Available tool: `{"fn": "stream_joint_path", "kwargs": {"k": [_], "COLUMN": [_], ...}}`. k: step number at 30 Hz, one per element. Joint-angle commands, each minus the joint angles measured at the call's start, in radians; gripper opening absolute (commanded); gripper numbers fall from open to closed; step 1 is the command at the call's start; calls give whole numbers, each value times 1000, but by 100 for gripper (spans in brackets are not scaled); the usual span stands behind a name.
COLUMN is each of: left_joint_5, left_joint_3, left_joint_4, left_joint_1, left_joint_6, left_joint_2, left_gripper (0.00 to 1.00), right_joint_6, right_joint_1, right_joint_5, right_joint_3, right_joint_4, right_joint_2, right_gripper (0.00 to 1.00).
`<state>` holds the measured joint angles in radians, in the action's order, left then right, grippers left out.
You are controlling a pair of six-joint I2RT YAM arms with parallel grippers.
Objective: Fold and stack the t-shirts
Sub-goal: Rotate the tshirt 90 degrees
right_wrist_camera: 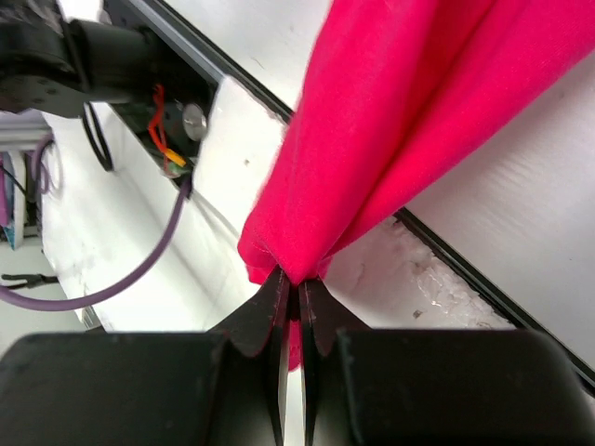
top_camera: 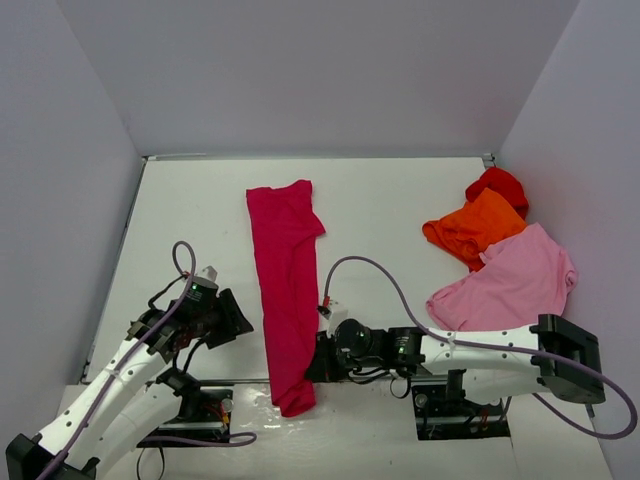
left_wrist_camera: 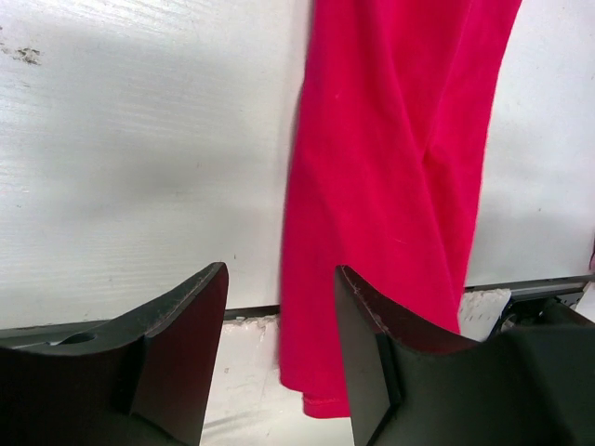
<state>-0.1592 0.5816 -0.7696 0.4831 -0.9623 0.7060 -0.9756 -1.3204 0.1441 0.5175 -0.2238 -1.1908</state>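
**Q:** Why does the crimson shirt (top_camera: pixel 285 290) lie as one long, narrow strip?

**A:** It appears to be folded lengthwise. It runs from the far middle of the counter (top_camera: pixel 190 220) toward the arms, and its near end droops past the counter's front edge. On that showing the lengthwise fold is made and the crosswise fold is not yet done.

**Q:** What has hold of it?

**A:** The right fingers (right_wrist_camera: pixel 265 316) are at the right side of the crimson shirt, at its near end. They are closed tight on a pinch of cloth, which gathers into pleats fanning from their tips. The left fingers (left_wrist_camera: pixel 177 344) are just left of the crimson shirt, about half open and holding nothing. The cloth's left edge lies just ahead of their gap. This placement suggests a matching grip is intended, so that both sides can lift together.

**Q:** And the other shirts?

**A:** They lie well to the right of the crimson shirt, crumpled and touching. The pink shirt (top_camera: pixel 515 285) is nearest the arms, the orange shirt (top_camera: pixel 475 228) is beyond it, and the red shirt (top_camera: pixel 500 185) is farthest.

**Q:** The surface and room?

**A:** The counter is white and matt, with a dark rail along its front edge. Plain pale walls (top_camera: pixel 320 70) close it in on three sides.
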Motion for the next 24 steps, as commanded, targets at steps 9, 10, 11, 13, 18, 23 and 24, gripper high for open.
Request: {"fn": "stream_joint_path", "kwargs": {"k": [9, 10, 11, 13, 18, 23, 24], "left_joint_5": [-20, -21, -23, -41, -212, -257, -268], "left_joint_3": [-2, 1, 3, 4, -72, -201, -210], "left_joint_4": [18, 12, 6, 2, 7, -25, -25], "left_joint_1": [-6, -5, -5, -5, -1, -1, 0], "left_joint_6": [-22, -21, -19, -19, -91, -241, -271], "left_joint_2": [-31, -33, -36, -44, -66, -310, -348], "left_gripper": [46, 46, 46, 46, 51, 55, 56], "right_joint_6": [149, 160, 171, 174, 117, 14, -15], "right_joint_1": [39, 45, 50, 53, 52, 50, 49], "right_joint_5": [-122, -108, -94, -74, -50, -61, -59], "right_joint_3": [217, 237, 258, 269, 205, 67, 35], "right_joint_4": [31, 31, 32, 32, 34, 56, 64], "right_joint_2": [-137, -162, -186, -218, -217, -101, -68], "right_gripper": [0, 0, 0, 0, 0, 0, 0]}}
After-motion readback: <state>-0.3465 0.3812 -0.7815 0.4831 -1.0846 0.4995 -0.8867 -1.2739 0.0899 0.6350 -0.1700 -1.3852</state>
